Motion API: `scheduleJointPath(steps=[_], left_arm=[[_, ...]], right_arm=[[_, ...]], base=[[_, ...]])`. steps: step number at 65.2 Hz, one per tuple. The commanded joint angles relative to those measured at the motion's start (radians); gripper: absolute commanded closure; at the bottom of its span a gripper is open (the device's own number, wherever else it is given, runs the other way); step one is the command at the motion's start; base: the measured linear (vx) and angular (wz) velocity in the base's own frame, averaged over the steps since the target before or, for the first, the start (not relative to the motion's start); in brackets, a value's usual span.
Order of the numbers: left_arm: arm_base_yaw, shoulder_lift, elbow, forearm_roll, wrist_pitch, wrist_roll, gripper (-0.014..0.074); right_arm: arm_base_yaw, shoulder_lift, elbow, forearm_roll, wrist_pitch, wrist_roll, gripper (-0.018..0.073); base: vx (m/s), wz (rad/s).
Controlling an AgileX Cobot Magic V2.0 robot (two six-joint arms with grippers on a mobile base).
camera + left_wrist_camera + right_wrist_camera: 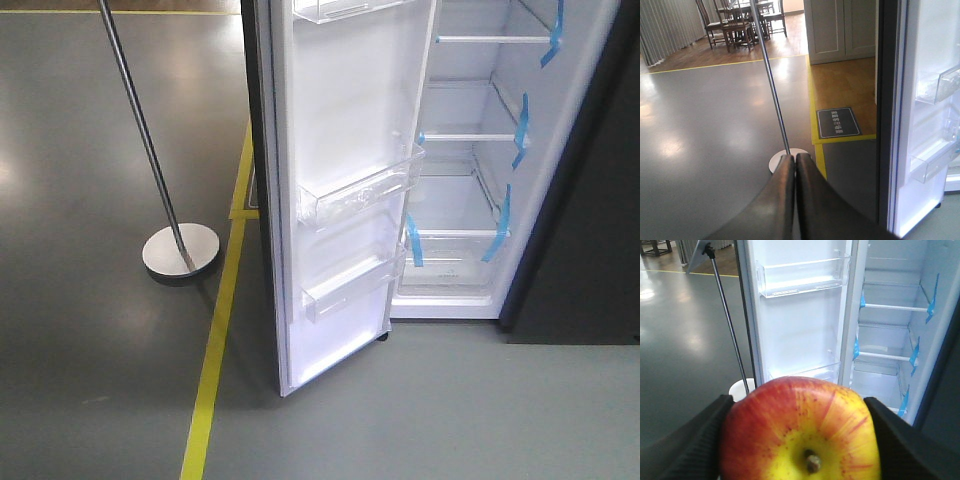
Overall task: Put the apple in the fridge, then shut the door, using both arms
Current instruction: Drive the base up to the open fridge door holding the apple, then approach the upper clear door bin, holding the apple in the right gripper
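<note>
Before open fridge [465, 90]: right tool [797, 440] clamps apple [800, 420]; left tool [795, 165] closed, empty; apple may clip shelf [465, 136], slip.

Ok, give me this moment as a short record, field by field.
apple: clamped in the right gripper, stem towards the camera, not yet in the fridge
right gripper: shut on apple, facing the open fridge
left gripper: shut, holding nothing
door: wide open, clear bins on its inner side
fridge: shelves edged with blue tape, no apple on those in view
floor stand: left of the door
</note>
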Motion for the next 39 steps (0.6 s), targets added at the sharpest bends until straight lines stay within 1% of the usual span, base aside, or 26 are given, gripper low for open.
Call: scheduleJointPath(steps=[1, 39], left_arm=[[-0.007, -0.015, -0.017, 0.003, -0.069, -0.002, 0.0603], [-0.007, -0.015, -0.017, 0.003, -0.069, -0.002, 0.0603]], right_arm=[[-0.005, 0.011, -0.019, 0.003, -0.082, -0.004, 0.0429], [-0.005, 0.011, -0.019, 0.003, -0.082, -0.004, 0.0429]], base=[[0.18, -0.03], [0.16, -0.02]])
